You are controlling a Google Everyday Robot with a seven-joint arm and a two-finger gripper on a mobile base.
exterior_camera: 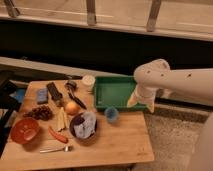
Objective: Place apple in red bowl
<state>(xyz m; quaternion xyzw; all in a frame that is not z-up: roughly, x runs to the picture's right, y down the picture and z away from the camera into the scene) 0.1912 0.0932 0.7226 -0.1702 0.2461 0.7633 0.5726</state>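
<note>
No text, label or number can be read anywhere

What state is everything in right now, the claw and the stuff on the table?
gripper, open, holding nothing, above the green tray's right end.
apple, lying on the table, untouched.
red bowl, upright, empty.
dark bowl, upright, cloth inside.
blue cup, upright.

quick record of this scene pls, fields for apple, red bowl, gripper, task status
apple: on the wooden table, just behind the dark bowl, not held
red bowl: at the table's left end in the camera view, no apple inside
gripper: over the green tray, at its right edge, fingers open, empty
task status: apple not yet picked up
</note>
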